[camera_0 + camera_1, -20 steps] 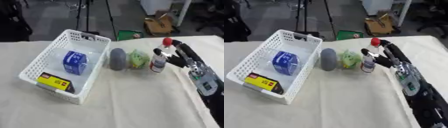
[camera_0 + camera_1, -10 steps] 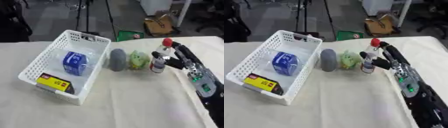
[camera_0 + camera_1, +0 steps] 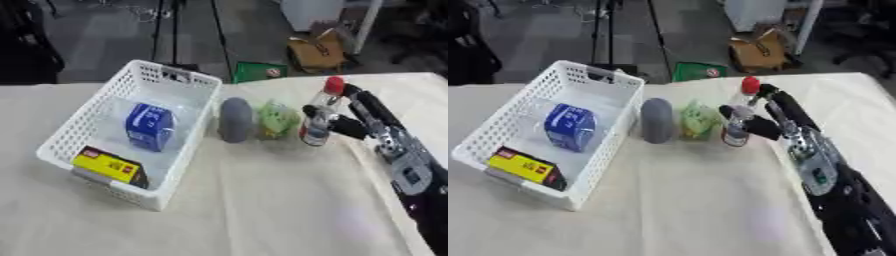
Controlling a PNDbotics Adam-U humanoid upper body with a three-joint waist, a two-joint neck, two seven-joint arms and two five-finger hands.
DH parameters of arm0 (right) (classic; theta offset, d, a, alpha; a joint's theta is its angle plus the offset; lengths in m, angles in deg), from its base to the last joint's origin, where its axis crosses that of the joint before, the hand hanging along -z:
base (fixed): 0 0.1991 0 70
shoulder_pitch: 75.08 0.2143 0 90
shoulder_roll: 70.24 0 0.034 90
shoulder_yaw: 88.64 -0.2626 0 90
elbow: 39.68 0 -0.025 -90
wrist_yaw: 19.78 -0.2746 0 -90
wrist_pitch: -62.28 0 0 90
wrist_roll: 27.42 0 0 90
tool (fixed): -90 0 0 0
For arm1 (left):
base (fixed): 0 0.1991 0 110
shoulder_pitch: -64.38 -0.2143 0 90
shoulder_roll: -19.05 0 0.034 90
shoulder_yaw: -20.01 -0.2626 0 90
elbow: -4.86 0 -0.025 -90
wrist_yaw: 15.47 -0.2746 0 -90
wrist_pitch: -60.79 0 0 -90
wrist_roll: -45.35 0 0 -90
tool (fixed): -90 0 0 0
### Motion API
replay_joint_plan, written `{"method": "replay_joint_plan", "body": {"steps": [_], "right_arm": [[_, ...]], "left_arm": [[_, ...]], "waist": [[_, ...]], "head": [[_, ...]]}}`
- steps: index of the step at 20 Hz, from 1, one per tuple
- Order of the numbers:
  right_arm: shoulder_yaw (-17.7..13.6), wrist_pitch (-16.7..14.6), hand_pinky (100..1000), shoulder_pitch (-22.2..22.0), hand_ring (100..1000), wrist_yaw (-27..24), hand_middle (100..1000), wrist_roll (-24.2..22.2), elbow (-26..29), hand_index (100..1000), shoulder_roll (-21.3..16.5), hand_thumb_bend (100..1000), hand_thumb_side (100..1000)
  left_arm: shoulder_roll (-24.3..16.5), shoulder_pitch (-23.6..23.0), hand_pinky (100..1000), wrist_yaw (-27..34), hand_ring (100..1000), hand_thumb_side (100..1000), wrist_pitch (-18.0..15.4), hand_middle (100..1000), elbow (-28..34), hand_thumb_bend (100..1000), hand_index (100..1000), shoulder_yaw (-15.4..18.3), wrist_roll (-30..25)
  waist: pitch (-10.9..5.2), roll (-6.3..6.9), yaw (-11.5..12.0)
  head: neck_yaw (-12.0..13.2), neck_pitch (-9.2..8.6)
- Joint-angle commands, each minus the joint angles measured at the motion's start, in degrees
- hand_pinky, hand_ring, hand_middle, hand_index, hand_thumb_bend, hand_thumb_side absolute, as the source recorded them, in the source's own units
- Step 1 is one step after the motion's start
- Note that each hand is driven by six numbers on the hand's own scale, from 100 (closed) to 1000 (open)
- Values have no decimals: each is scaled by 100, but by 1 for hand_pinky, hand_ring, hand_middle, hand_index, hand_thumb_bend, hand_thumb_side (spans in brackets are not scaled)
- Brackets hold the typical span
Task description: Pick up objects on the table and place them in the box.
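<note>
The cream cloth-covered table (image 3: 262, 210) carries all work items. At its left stands the white perforated plastic basket (image 3: 83, 132), the box named in the task, set with its long axis running near-left to far-right. It already holds two items: a clear plastic bottle with a blue label lying near the middle of the floor, and a yellow-and-black flat packet (image 3: 109, 167) leaning against the near wall.

The robot's right arm enters from the near-right corner and extends far-left across the table. The right hand (image 3: 357, 116) is closed round a clear plastic bottle with a red cap (image 3: 319, 117); the thumb crosses the near side of the bottle body and the fingers pass behind it, below the cap. The bottle stands upright. Its base rests on the cloth. Judged from this posture, the step in hand is securing the bottle for transfer to the basket. A grasp on the body, below the cap, keeps the bottle vertical for lifting.

Three objects remain outside the basket, arranged in a row. A grey rounded oblong object (image 3: 234, 119) lies just beside the basket's right wall. A light green crumpled object (image 3: 276, 119) lies between it and the bottle, near both.

The left hand shows in neither view.
</note>
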Motion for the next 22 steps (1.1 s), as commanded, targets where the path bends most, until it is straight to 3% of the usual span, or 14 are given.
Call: {"method": "replay_joint_plan", "body": {"steps": [1, 16, 22], "right_arm": [[-61, 70, 959, 130, 1000, -55, 582, 66, 23, 844, -80, 635, 786], [-77, 227, 954, 126, 977, -261, 509, 193, -11, 784, -32, 623, 659], [-82, 246, 951, 120, 959, -352, 472, 248, 26, 750, -51, 549, 632]], "left_arm": [[-30, 66, 718, 0, 687, 676, 9, 777, 104, 100, 737, -15, -14], [-33, 79, 718, 6, 688, 675, 2, 778, 104, 100, 737, -17, -4], [-28, 78, 718, 1, 688, 676, 11, 779, 104, 100, 737, -21, -7]], "waist": [[-105, 5, 12], [-96, 16, 36], [-95, 17, 27]], "head": [[-12, -67], [-14, -72], [-19, -82]]}}
